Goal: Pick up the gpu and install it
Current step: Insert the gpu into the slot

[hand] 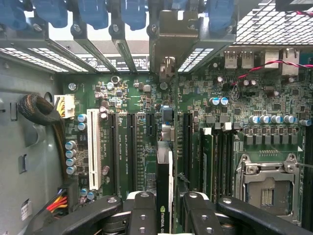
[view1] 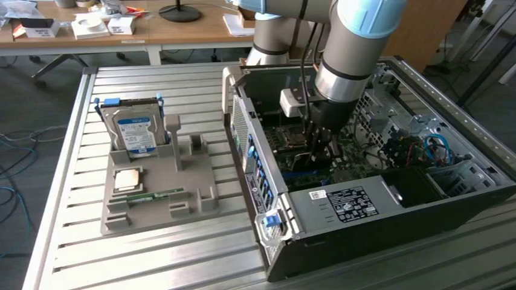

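Observation:
My gripper [view1: 319, 140] reaches down inside the open computer case [view1: 339, 208], just above the green motherboard [view1: 354, 166]. In the wrist view the gripper [hand: 165, 208] is shut on the gpu [hand: 164, 171], a thin black card seen edge-on between the two black fingers [hand: 142, 213]. The card stands upright over the long expansion slots [hand: 131, 147] in the middle of the board. Its silver-grey bracket [hand: 171, 41] lies against the case's rear slot openings. I cannot tell whether the card's edge touches a slot.
A grey fixture tray [view1: 193, 208] at the exterior view's left holds an upright hard drive [view1: 135, 134], a processor chip [view1: 129, 179] and a green memory stick [view1: 149, 196]. The case walls and the empty processor socket [hand: 266, 186] crowd the gripper.

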`<action>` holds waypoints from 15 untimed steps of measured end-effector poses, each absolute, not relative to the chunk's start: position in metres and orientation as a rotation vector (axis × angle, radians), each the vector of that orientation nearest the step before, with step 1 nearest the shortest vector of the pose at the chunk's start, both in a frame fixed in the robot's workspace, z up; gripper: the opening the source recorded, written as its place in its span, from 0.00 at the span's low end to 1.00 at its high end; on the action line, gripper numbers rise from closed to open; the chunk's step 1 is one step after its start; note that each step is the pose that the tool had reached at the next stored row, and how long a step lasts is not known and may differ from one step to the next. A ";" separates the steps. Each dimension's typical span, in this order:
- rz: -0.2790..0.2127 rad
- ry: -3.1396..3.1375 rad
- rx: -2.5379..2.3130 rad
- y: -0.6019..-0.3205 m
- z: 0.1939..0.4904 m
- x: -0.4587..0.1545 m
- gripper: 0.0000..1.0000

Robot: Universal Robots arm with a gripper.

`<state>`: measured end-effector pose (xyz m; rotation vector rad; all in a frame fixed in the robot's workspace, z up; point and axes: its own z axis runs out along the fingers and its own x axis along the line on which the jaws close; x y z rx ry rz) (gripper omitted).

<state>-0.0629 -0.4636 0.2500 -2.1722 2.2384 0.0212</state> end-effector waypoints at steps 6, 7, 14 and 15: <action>0.023 2.238 -2.172 -0.464 0.249 -0.063 0.26; 0.023 2.238 -2.172 -0.464 0.249 -0.063 0.26; 0.023 2.237 -2.171 -0.463 0.248 -0.063 0.26; 0.023 2.237 -2.172 -0.464 0.248 -0.063 0.26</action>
